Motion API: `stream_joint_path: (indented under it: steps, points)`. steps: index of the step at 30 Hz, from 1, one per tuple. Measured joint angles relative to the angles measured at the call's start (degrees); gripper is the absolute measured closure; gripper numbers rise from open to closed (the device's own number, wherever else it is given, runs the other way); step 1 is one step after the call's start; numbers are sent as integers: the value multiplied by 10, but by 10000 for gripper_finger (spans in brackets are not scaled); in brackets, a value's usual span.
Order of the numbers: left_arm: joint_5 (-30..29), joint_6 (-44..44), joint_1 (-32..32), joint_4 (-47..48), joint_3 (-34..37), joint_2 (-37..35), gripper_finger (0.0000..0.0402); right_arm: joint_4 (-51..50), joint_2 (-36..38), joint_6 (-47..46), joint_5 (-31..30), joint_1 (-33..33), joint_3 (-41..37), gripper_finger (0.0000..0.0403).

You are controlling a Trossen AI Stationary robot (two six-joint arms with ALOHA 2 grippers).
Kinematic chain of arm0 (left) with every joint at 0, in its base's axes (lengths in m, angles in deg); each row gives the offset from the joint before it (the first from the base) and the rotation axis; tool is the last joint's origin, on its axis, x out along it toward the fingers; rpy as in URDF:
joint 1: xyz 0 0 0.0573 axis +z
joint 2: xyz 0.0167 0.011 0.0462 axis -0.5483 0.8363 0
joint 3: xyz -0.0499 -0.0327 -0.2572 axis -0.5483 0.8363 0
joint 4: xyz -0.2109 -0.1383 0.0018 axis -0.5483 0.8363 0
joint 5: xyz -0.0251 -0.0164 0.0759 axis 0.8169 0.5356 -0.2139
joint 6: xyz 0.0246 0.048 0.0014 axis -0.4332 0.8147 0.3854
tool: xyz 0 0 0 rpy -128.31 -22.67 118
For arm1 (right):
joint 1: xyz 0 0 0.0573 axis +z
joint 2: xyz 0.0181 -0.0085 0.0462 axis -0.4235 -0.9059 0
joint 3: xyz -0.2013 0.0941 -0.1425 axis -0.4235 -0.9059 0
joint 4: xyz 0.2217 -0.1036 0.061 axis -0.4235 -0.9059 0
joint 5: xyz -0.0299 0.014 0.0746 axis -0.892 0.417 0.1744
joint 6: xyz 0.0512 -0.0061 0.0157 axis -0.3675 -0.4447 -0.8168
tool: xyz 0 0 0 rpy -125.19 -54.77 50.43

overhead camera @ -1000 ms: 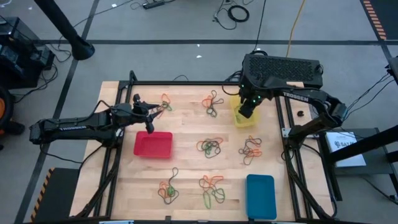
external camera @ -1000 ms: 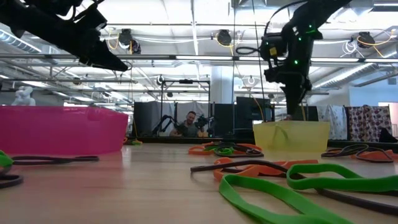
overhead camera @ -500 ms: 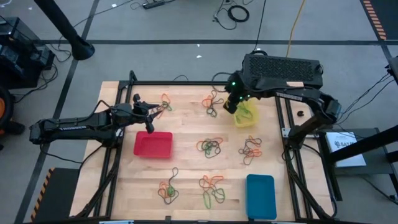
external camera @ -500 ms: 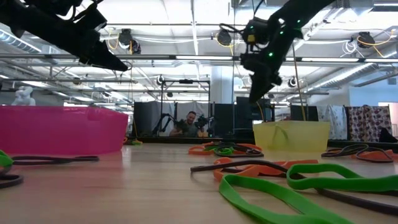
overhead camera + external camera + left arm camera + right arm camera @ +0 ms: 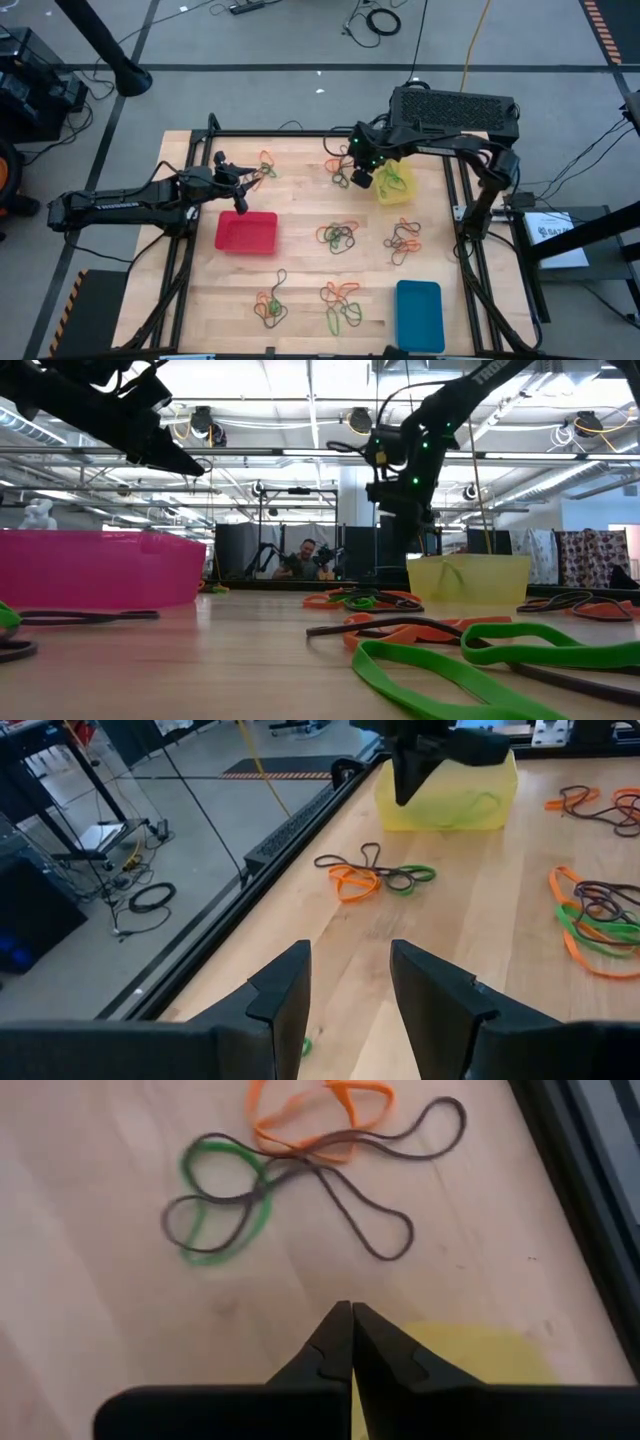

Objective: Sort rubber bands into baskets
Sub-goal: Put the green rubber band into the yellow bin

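The yellow basket (image 5: 396, 183) stands at the far right, the red basket (image 5: 246, 232) at the left and the blue basket (image 5: 419, 315) at the near right. Rubber bands lie in loose piles on the wood. My right gripper (image 5: 361, 178) is shut and empty, hovering between the yellow basket and the far-middle pile (image 5: 342, 163). The right wrist view shows that pile (image 5: 300, 1175) of orange, green and dark loops just ahead of the shut fingertips (image 5: 350, 1342). My left gripper (image 5: 245, 178) is open and empty above the red basket's far edge; its wrist view (image 5: 350, 982) shows the fingers apart.
Other band piles lie at the far left (image 5: 263, 166), the centre (image 5: 338, 235), the right (image 5: 403, 241), the near left (image 5: 270, 300) and the near middle (image 5: 340, 306). Green and orange bands (image 5: 450, 658) lie close to the low camera. A person (image 5: 305, 560) sits beyond the table.
My right gripper has gone from above the yellow basket toward the table's left, coming down beside the far-middle pile of bands.
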Motion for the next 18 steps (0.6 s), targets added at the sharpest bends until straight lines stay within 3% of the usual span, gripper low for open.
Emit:
stream_joint_path:
  steps: [5, 18]
  points:
    - [0, 0, 0, 17, 0, 0, 253, -15, -6, 3, -38, -7, 0, 402]
    - [-2, -1, 0, 27, 0, 0, 253, -23, -6, 2, -40, -28, 0, 403]
